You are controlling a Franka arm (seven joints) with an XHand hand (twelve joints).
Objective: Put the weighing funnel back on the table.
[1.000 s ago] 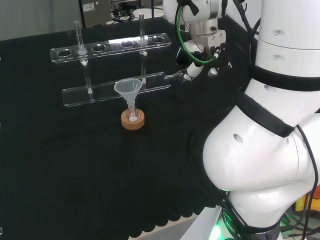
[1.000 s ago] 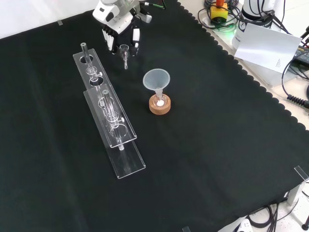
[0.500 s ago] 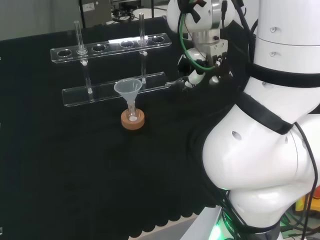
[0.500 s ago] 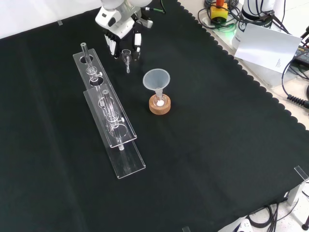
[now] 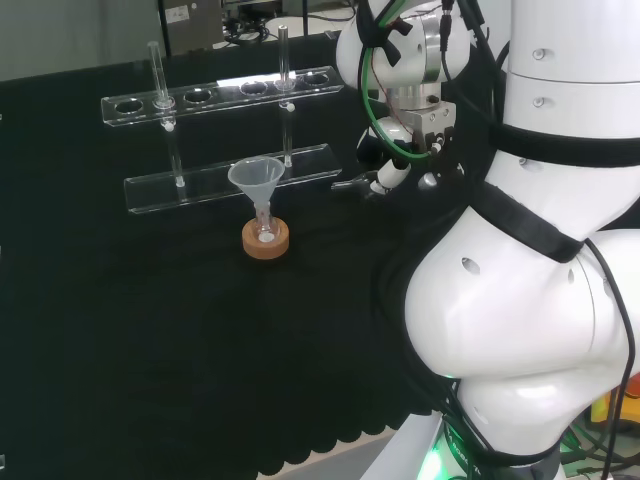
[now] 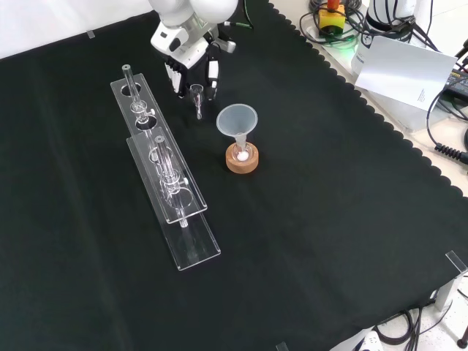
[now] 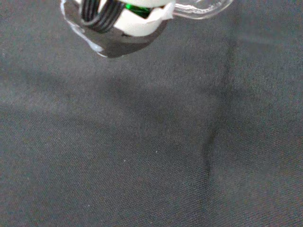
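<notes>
**Me:** Since a second ago my hand [image 6: 189, 62] has come away from the top edge of the front view and down toward the funnel [image 6: 237, 119], bringing the weighing funnel [image 6: 197, 97] with it. The other ware has stayed put.

**You:** So you have hold of it?

**Me:** Yes. My fingers are pinched round its wider end. The short stem sticks out past my fingertips, toward the camera in the front view. In the head view the stem points left, toward the near end of the clear test tube rack [image 5: 230, 180].

**You:** Where does it sit among the other pieces?

**Me:** In the front view it is between the far end of the rack and the funnel, near both and touching neither. The funnel stands mouth up, with its stem in a small flask [image 6: 240, 152] on a cork ring [image 6: 242, 162], and I am not touching it. Upright tubes stand in the rack.

**You:** Is it down on the tabletop yet?

**Me:** I cannot tell. The wrist view has the black cloth of the tabletop [image 7: 142, 151] below my palm, and the clear piece beside a blurred part of my hand. None of the views shows whether the glass is touching the cloth.
</notes>
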